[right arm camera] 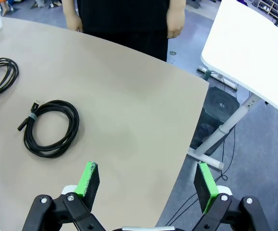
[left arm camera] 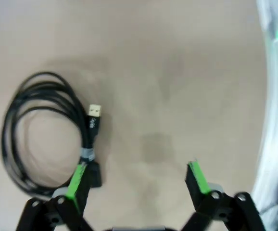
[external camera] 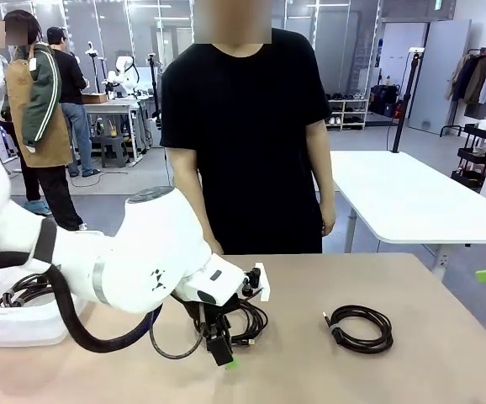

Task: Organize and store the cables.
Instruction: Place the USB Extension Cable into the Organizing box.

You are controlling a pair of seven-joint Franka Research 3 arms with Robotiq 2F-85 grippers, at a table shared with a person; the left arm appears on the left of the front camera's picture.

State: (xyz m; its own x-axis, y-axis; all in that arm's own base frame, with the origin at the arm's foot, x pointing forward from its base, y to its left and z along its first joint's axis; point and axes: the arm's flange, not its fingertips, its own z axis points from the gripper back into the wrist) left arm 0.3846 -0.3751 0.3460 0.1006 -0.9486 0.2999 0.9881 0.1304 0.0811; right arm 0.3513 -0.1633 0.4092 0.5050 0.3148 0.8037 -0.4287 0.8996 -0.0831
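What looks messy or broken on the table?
Nothing looks broken or spilled. One cable coil lies by the left gripper, another coil farther right; both are neat, outside the white bin.

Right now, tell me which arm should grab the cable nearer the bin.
Left, I'd say. The left hand, open, hangs just above that cable, one finger beside the plug end. The right hand, also open, sits at the table's right edge, nearer the other cable.

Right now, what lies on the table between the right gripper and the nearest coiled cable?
Nothing: the right wrist view shows bare table between the right gripper and that cable.
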